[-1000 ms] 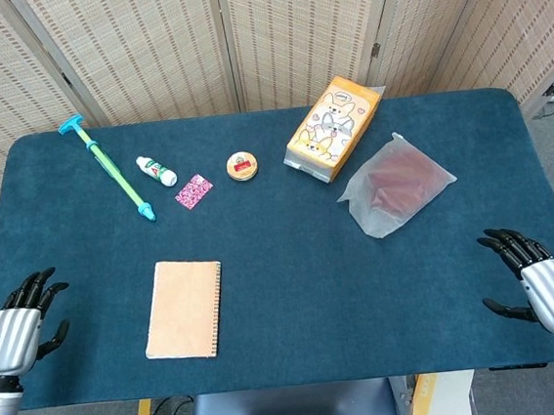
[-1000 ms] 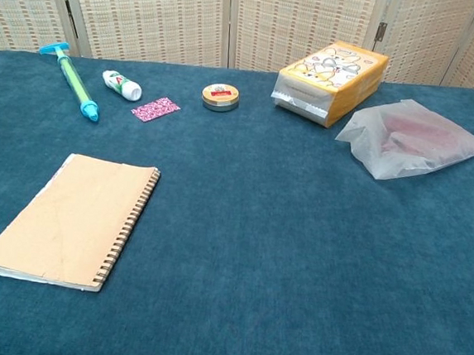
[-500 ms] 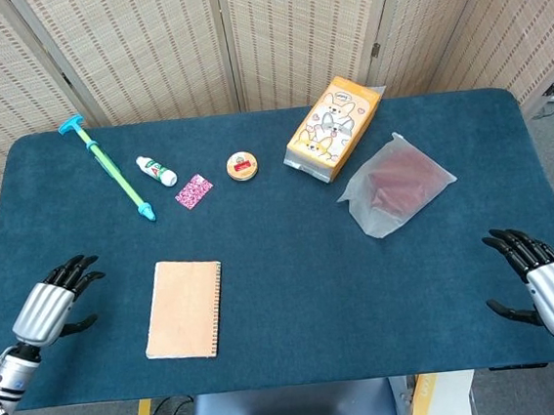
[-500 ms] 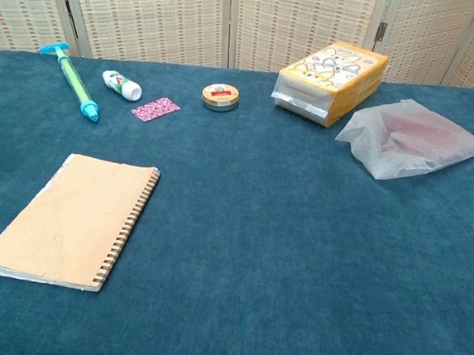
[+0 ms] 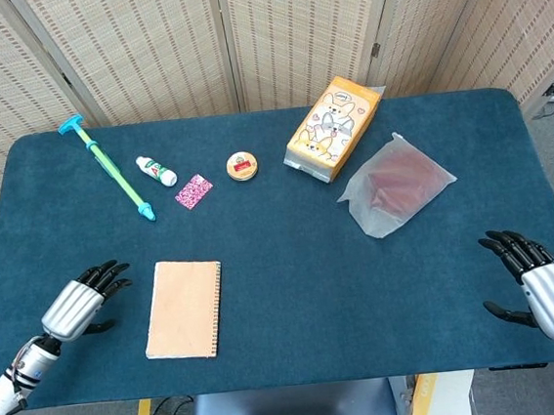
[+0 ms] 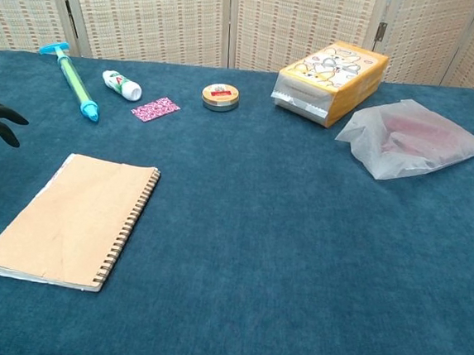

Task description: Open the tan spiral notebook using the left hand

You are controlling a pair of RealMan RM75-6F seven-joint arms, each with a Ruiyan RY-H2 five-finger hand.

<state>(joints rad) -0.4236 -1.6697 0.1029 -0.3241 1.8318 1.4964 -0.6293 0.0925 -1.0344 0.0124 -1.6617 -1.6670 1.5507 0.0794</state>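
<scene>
The left hand (image 5: 82,301) hovers just left of the closed tan spiral notebook (image 5: 185,308), fingers spread, holding nothing. Far right of the notebook, a translucent bag (image 5: 397,184) holds something reddish. The right hand (image 5: 545,285) is spread, empty.

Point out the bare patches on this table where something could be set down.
Widest free patch: centre and front, between the notebook, the frosted bag and the right hand. A narrow strip separates the notebook from the left hand. Crowded: back row, syringe through snack box.
</scene>
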